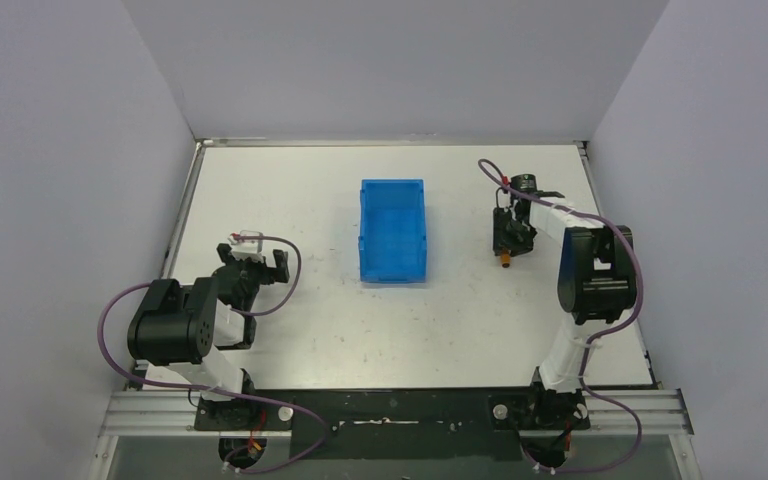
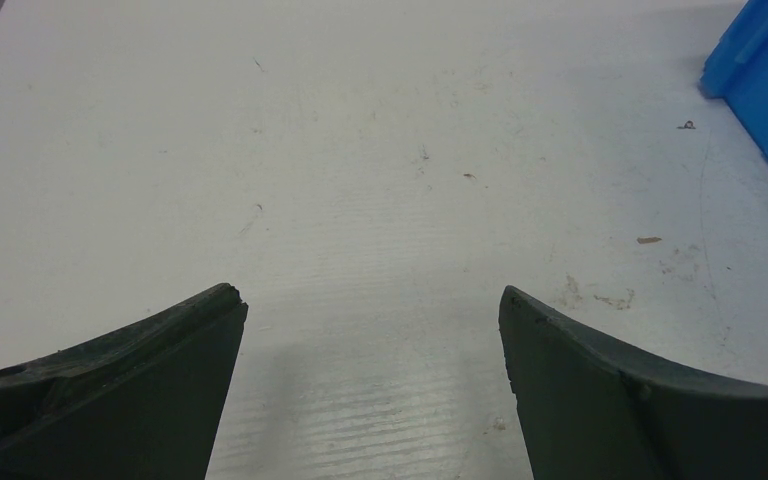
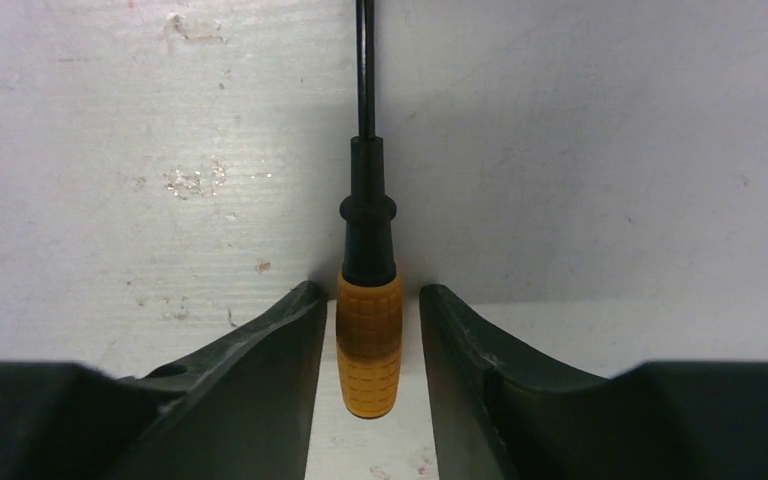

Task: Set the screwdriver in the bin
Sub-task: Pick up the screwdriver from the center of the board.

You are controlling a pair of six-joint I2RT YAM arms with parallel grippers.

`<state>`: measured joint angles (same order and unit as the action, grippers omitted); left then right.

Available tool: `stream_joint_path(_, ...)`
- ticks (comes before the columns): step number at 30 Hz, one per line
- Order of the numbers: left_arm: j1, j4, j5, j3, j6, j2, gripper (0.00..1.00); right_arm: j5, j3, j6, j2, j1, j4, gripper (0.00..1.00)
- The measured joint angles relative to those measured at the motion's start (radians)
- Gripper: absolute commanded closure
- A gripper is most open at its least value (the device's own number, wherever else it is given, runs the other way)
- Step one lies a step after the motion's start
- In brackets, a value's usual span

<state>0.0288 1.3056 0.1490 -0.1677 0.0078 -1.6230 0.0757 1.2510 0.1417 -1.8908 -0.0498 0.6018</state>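
Jaws of right gripper (image 3: 370, 292) astride screwdriver (image 3: 368, 225) handle, slim gap each side

Bin (image 1: 393, 266) open-topped, well left of screwdriver (image 1: 505, 259).

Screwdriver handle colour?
Orange with a gridded texture; the screwdriver shows best in the right wrist view.

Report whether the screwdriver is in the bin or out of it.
Out. The screwdriver lies on the table inside the right claw, apart from the bin.
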Motion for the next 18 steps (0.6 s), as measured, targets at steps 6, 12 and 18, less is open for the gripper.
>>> stream_joint_path(6,0.000,0.000,-0.005,0.000,0.000,0.002,0.03,0.014,0.001,0.004,0.000,0.005,-0.002,0.95)
stream_joint_path(12,0.000,0.001,-0.007,0.001,0.000,0.003,0.03,0.017,0.002,0.005,0.000,0.005,-0.001,1.00)
stream_joint_path(18,0.000,0.000,-0.007,0.001,0.000,0.004,0.03,0.004,0.011,0.005,0.000,0.005,0.022,1.00)
